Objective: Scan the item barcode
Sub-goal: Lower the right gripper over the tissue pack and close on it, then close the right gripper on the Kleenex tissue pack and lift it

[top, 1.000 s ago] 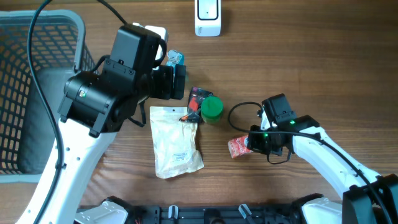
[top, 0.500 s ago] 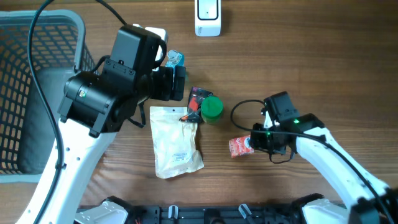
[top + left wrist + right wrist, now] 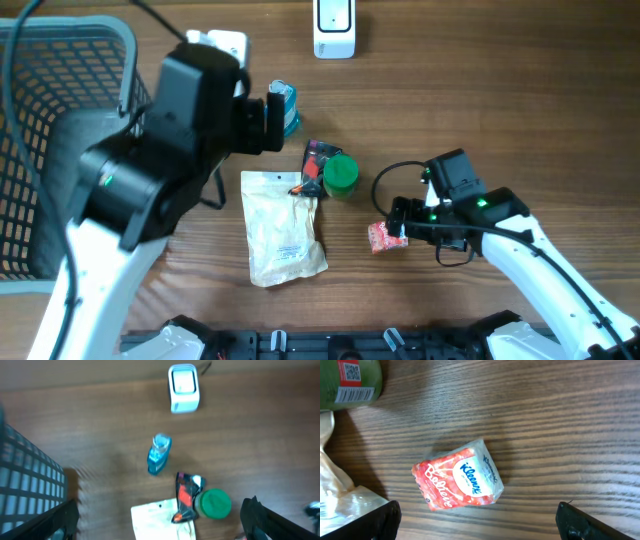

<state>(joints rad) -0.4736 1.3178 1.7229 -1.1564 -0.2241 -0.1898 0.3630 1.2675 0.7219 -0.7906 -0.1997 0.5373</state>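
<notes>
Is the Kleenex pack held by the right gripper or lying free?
Free: the Kleenex pack lies on the table; the right gripper stands open, not touching it.

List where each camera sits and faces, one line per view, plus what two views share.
Overhead: above the table, looking down; left arm and right arm show.
Left wrist: raised, looking down at the white barcode scanner; open left gripper tips in bottom corners.
Right wrist: low, looking down at the red Kleenex tissue pack; open right gripper tips.
Shared: overhead also shows that pack.
</notes>
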